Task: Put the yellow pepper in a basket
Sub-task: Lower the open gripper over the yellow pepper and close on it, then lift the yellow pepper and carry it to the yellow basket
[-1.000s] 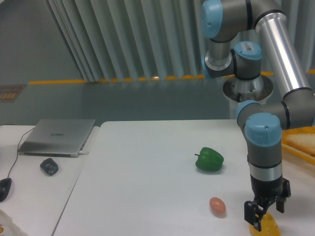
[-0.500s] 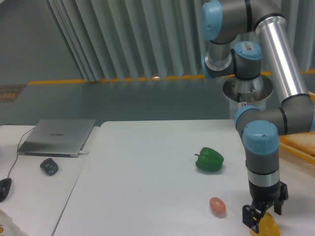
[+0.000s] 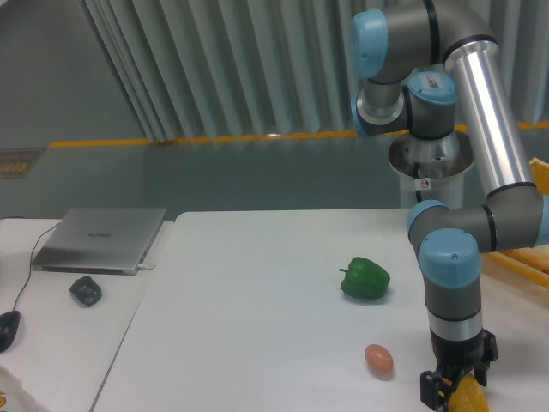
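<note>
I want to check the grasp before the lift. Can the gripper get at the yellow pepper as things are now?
Probably yes. The gripper is already down at the yellow pepper near the table's front edge, its fingers at the pepper's sides, and nothing is in the way. The picture's bottom edge cuts off the pepper, so a firm hold cannot be confirmed.

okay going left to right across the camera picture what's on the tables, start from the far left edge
Computer mouse → small dark object → closed laptop → green pepper → small reddish-brown egg-shaped thing → yellow pepper, with the tool down around it → basket at the right edge.
</note>
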You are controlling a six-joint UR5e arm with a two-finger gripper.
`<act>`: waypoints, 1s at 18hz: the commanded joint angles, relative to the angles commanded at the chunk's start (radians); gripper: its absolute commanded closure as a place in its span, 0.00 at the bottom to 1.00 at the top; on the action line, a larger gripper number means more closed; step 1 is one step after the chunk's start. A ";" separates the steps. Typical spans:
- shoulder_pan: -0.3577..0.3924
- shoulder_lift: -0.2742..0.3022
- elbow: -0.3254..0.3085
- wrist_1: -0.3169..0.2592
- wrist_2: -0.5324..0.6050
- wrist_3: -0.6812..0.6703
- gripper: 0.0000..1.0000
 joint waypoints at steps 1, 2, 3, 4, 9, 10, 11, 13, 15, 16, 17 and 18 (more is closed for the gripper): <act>-0.002 0.002 -0.003 0.000 0.006 -0.006 0.32; -0.006 0.005 -0.012 0.000 0.015 -0.017 0.54; -0.006 0.006 -0.018 0.000 0.017 -0.034 0.61; -0.008 0.008 -0.023 0.002 0.018 -0.054 0.65; -0.012 0.034 -0.023 0.005 0.018 -0.095 0.66; -0.012 0.050 -0.023 0.005 0.018 -0.106 0.66; -0.012 0.070 -0.023 0.003 0.018 -0.112 0.66; -0.012 0.118 -0.034 0.000 0.018 -0.127 0.66; -0.011 0.164 -0.057 0.000 0.018 -0.147 0.66; -0.009 0.187 -0.064 -0.002 0.020 -0.152 0.65; -0.006 0.211 -0.074 -0.003 0.023 -0.152 0.65; -0.002 0.233 -0.084 -0.005 0.023 -0.154 0.65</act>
